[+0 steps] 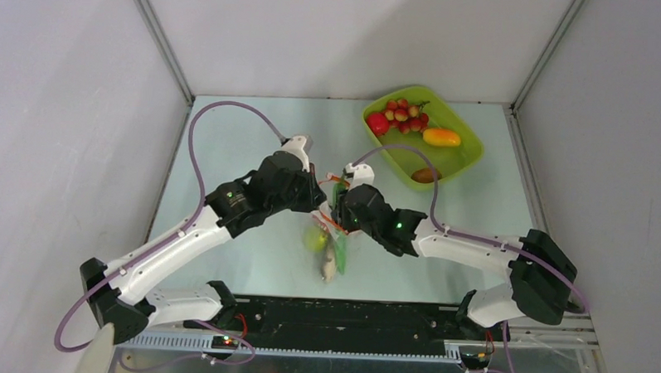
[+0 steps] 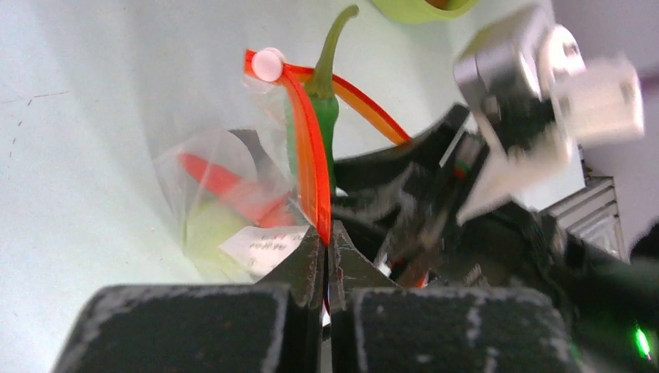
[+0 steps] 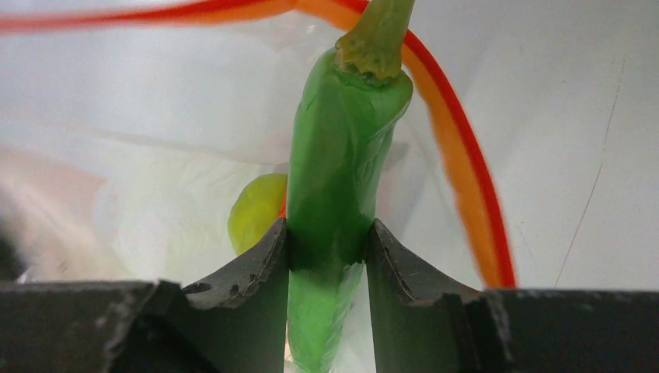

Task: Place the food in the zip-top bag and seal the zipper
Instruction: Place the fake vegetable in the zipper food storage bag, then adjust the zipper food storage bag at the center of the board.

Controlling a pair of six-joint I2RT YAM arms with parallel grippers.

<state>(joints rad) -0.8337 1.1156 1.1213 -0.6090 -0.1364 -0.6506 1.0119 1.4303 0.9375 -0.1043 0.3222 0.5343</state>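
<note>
Grey walls close in a pale counter (image 1: 229,150), and at its far right sits a lime-green tray (image 1: 476,147) holding red grapes (image 1: 404,113), a red apple (image 1: 377,123), an orange mango (image 1: 442,137) and a brown kiwi (image 1: 425,175). At the middle of the counter the clear zip-top bag (image 2: 210,179) hangs between the two arms. Inside it are a yellow-green pear (image 3: 256,210), a grey fish (image 1: 330,265) at its near end, and a red-orange piece that looks like the carrot (image 2: 225,186). The left arm reaches in from the near left corner, and its left end effector (image 2: 327,241) is pressed together on the orange-red zipper (image 2: 311,155), just below the stretch that carries the white slider tab (image 2: 269,64). The right arm comes from the near right, bent at the elbow. Its right end effector (image 3: 326,249) pinches the green chili pepper (image 3: 338,155) around its lower half, stem end pointing away from the fingers. The chili pepper stands at the bag's mouth, between the two parted runs of the zipper strip, close beside the left fingers.
</note>
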